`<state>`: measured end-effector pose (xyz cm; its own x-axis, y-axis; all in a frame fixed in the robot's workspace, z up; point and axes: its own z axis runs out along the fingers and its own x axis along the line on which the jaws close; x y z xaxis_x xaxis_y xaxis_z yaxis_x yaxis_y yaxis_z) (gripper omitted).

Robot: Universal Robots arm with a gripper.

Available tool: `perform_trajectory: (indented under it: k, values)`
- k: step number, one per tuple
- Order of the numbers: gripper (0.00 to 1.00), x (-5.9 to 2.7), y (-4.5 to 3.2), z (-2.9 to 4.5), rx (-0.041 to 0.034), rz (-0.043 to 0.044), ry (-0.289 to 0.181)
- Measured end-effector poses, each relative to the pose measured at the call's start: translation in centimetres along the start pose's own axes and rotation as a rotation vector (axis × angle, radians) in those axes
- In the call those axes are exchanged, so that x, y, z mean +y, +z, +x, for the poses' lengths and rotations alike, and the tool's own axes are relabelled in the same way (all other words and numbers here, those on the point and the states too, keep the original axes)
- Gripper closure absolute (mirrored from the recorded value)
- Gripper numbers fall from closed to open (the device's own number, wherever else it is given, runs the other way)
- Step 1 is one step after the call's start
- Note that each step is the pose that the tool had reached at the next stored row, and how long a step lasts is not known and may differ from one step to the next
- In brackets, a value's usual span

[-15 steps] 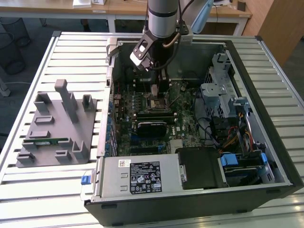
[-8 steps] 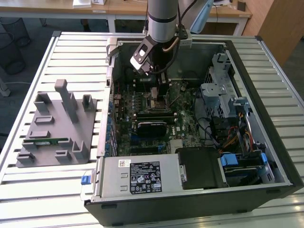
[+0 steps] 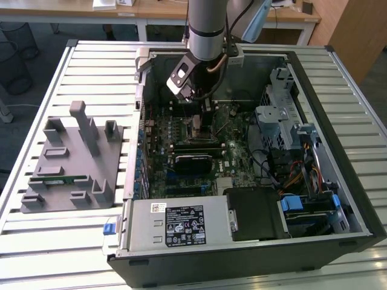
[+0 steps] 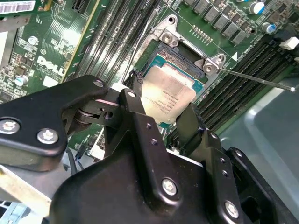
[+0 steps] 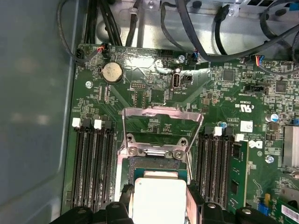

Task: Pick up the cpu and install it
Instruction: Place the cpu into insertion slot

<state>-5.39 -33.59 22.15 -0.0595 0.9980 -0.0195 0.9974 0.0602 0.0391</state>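
Fingers point(image 4: 133, 104) clamped on two opposite edges of the cpu point(image 4: 169, 93), holding it flat and low over the open socket point(image 4: 183, 53); I can't tell if it's touching down. Just past it the load plate point(image 5: 161, 110) stands tilted up, clear of the socket, on the motherboard point(image 5: 140, 93). My read: pick is done and this is the seating step, which calls for the chip square and level to the socket frame, no sideways drag, light force.

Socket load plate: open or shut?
Open. In the first wrist view the load plate is swung back off the socket, with the cpu in the gripper over it.
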Motion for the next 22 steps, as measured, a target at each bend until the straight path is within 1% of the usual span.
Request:
perform_trajectory:
  k: [7,12,22]
  values:
    - [0.46,0.0,0.94,0.02,0.0001,0.0,0.0]
    - [0.46,-0.02,1.42,0.03,0.0002,0.0,0.0]
    - [0.46,-0.08,1.79,0.07,0.0,0.0,0.006]
